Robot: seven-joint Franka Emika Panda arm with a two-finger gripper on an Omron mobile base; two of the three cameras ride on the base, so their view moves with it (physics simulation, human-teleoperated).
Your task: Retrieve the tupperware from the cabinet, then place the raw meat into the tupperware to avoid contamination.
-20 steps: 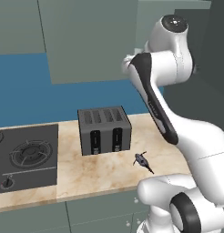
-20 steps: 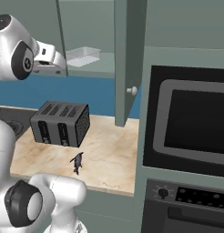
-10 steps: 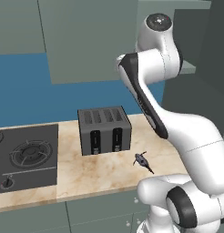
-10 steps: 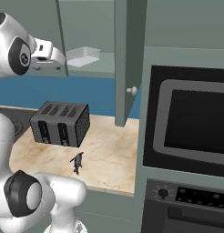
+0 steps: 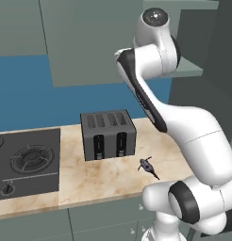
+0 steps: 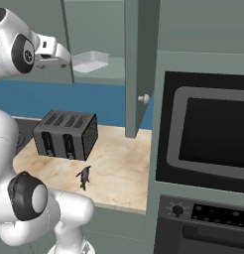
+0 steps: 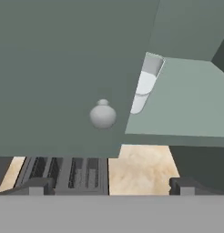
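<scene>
In the right base view the arm's hand sits at the upper left of the frame, and the gripper [image 7: 107, 185] shows in the hand view as two dark finger tips [image 7: 34, 185] rising far apart at the bottom edge, so the claw stands wide open with nothing between its tips. The clear tupperware [image 6: 91, 61] lies on the grey-green shelf [image 6: 101, 73] of the cabinet [image 6: 139, 59], upper middle of the right base view, just right of the hand and apart from it. One cabinet door stands swung open, edge-on near the centre of that frame, with a round pale knob [image 6: 143, 98] on it. In the hand view another door with its knob [image 7: 103, 114] covers the upper left, and a pale sliver of the tupperware [image 7: 143, 88] peeks past its right edge above the shelf. The raw meat [image 5: 147, 166] lies on the marble counter [image 5: 99, 176], lower centre of the left base view, near the front right corner of the four-slot toaster [image 5: 108, 134] but not touching it. A gas hob [image 5: 26, 162] occupies the counter's left end. A built-in oven [image 6: 208, 136] fills the right of the right base view.
</scene>
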